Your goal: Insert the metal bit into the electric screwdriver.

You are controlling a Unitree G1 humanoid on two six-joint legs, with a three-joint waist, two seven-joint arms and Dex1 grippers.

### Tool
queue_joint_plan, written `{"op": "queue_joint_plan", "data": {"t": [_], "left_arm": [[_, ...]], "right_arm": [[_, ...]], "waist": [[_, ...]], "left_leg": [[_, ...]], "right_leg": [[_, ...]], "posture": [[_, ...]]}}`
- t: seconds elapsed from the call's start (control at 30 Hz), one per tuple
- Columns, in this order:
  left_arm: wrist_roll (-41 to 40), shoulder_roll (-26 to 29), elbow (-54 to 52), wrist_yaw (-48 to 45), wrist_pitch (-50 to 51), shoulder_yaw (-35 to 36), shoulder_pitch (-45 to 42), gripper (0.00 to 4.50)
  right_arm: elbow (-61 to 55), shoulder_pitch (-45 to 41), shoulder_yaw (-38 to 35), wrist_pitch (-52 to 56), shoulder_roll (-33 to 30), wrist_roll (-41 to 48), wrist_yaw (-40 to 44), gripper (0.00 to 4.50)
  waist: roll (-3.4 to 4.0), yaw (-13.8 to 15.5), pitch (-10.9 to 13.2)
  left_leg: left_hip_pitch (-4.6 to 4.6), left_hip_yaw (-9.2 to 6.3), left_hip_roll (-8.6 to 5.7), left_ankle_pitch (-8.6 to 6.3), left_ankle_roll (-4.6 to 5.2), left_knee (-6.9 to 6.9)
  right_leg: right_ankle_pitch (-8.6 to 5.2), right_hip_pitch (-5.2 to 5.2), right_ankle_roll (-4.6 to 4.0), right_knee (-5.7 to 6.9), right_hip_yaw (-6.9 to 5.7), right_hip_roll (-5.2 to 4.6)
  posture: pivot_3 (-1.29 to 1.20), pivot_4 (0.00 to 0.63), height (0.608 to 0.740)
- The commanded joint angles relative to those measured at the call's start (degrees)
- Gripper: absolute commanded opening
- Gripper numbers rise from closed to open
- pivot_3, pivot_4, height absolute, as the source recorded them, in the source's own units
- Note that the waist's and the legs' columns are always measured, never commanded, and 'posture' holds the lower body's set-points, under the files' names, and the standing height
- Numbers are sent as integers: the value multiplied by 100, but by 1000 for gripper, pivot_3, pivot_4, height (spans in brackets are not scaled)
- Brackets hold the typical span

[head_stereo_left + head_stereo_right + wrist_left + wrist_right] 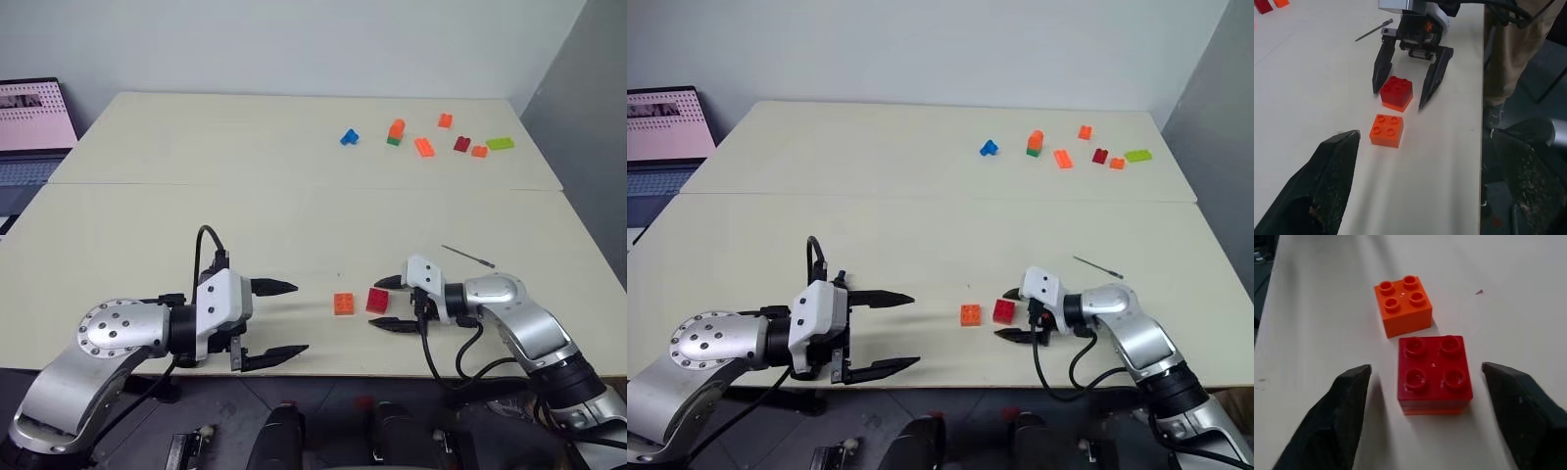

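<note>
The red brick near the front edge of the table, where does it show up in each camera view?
Left eye view: red brick low and right of centre, at the right gripper.
Right eye view: low, right of centre.
Left wrist view: upper middle, between the right gripper's fingers.
Right wrist view: centre, between the black fingers.
Shared landmark: the orange brick beside it.

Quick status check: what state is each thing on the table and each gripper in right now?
Metal bit: lying flat on the table, untouched.
Red brick: flat, studs up, between the right gripper's fingers, not gripped.
Orange brick: flat, studs up, free.
Right gripper: open around the red brick.
Left gripper: open, empty.
</note>
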Motion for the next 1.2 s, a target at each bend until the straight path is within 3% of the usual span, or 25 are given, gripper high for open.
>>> {"op": "queue_joint_plan", "data": {"t": [0.03, 0.2, 0.33, 0.57, 0.67, 0.93, 1.2], "left_arm": [[38, -133, 100, -32, -281, -61, 102, 4500], [-104, -368, 243, -130, -508, -45, 64, 4500], [-295, -714, 338, -138, -758, 0, -18, 4500], [-32, -1357, 453, 162, -895, -631, -529, 4500], [-85, -1638, 533, 228, -935, -817, -794, 4500], [153, -1990, 951, 114, -1148, -1290, -1197, 4500], [312, -1930, 1128, 31, -1284, -1346, -1334, 4500]], "right_arm": [[12, -39, -30, -344, 26, -150, -12, 2714], [-106, 37, -196, -373, 37, -93, -59, 1528], [-296, 180, -443, -436, -33, -62, -244, 1498], [-327, 844, -2679, -149, 29, 153, -2101, 1498], [-155, 1094, -3311, -265, 157, -2, -2916, 1498], [876, 945, -3914, -384, 604, -341, -4527, 1498], [1971, 334, -4101, -180, 706, -179, -5115, 1498]], "waist": [[0, -1, 0], [0, 1, 0], [1, 2, -1], [1, 60, -1], [2, 87, -3], [23, -21, -15], [24, -21, -15]], "left_leg": [[1, 1, 0, 0, 0, 0], [0, -2, 0, 0, 0, 0], [0, -1, 0, 0, 0, 1], [-2, -4, -8, 0, 0, 7], [0, -5, -8, 0, 1, 7], [12, 8, -7, 3, 5, 7], [43, 71, -9, 8, 14, 7]], "right_leg": [[0, 0, -1, 0, 0, 0], [0, 0, 0, 2, -2, 0], [0, 1, 0, 1, -1, -1], [8, 8, 0, 1, 4, -1], [8, 11, 0, 0, 3, 0], [8, 12, 4, 11, 19, 4], [1, -8, 16, 64, 99, 17]], "posture": [[0, 150, 740], [0, 150, 740], [0, 150, 740], [0, 150, 740], [0, 150, 740], [0, 150, 740], [0, 150, 740]]}}
